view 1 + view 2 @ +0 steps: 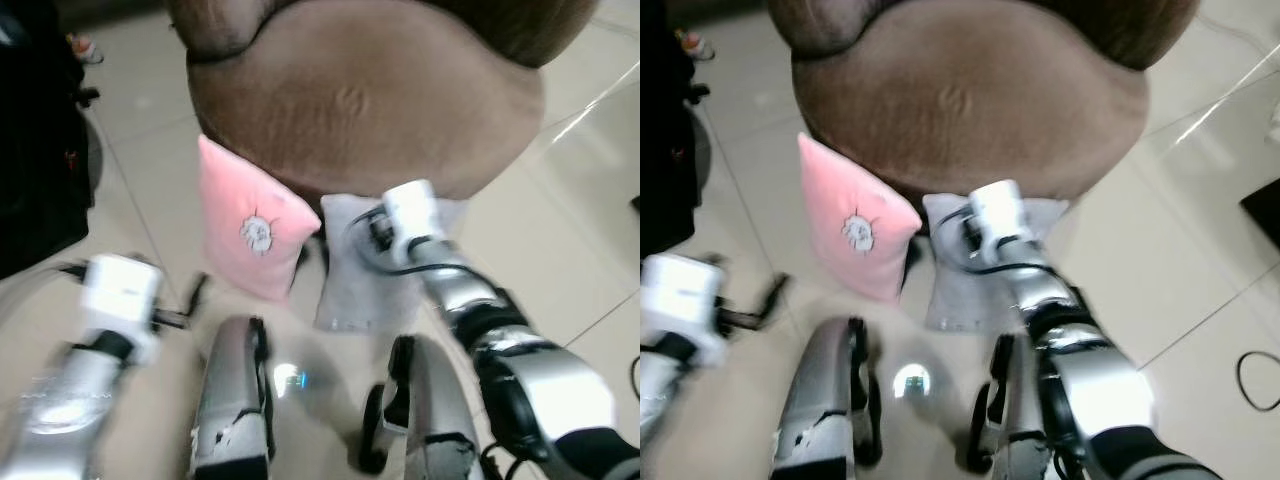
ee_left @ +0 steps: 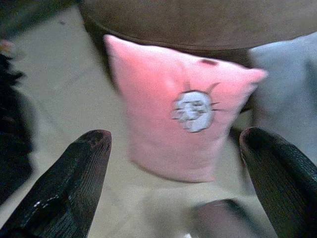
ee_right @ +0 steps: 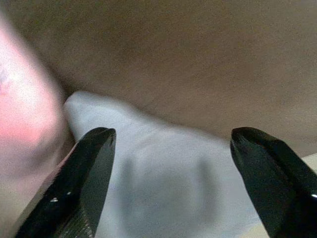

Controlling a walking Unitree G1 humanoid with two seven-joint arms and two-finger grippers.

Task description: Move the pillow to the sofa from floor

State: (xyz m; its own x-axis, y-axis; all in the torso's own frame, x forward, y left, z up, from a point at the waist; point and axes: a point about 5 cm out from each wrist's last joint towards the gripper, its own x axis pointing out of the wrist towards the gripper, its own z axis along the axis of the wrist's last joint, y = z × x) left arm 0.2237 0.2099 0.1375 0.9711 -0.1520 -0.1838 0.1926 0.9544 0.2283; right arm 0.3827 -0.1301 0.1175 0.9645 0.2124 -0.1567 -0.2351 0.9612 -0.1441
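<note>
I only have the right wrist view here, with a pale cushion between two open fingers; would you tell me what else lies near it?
Observer: A pink pillow leans against the brown sofa, on the robot's left of that white pillow.
Operator: Thank you. Where is the other arm?
Observer: The left gripper is open, its fingers framing the pink pillow without touching it.
Operator: And is my gripper touching the white one?
Observer: The right gripper hangs just over the white pillow, open; contact cannot be told.

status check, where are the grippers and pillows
Right gripper open, at pale grey pillow. Left gripper open, facing pink pillow with white emblem. Both pillows on floor against brown sofa. Nothing between.
</note>
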